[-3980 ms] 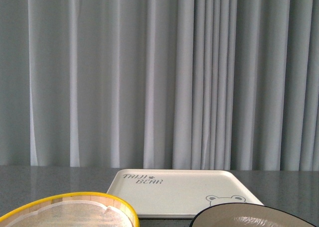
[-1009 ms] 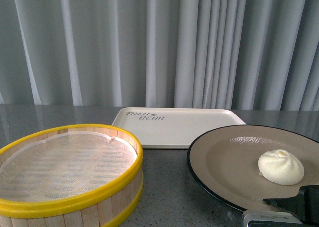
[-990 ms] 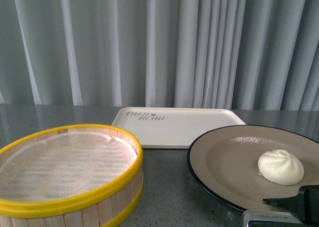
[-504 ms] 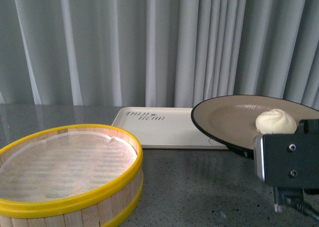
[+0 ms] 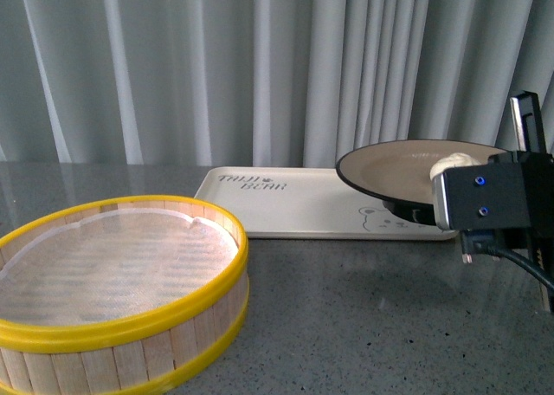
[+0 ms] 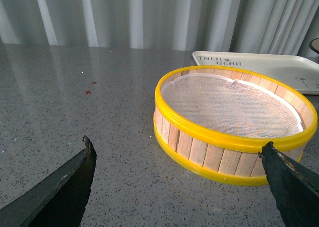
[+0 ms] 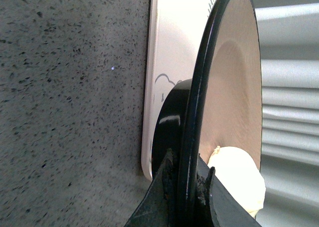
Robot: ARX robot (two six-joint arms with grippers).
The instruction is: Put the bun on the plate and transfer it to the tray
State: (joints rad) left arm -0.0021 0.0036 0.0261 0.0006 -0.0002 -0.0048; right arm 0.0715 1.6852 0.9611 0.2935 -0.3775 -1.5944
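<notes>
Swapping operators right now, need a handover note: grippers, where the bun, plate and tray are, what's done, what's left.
Right gripper: shut on the rim of the plate, holding it roughly level over the right end of the tray.
Left gripper: open and empty, facing the bamboo steamer, which has no bun in it.
Bun: sitting on the plate, near the gripped edge.
Done: bun is on the plate, and the plate is at the tray.
Left: set the plate down on the tray and release. I can't tell whether its foot touches the tray yet.
</notes>
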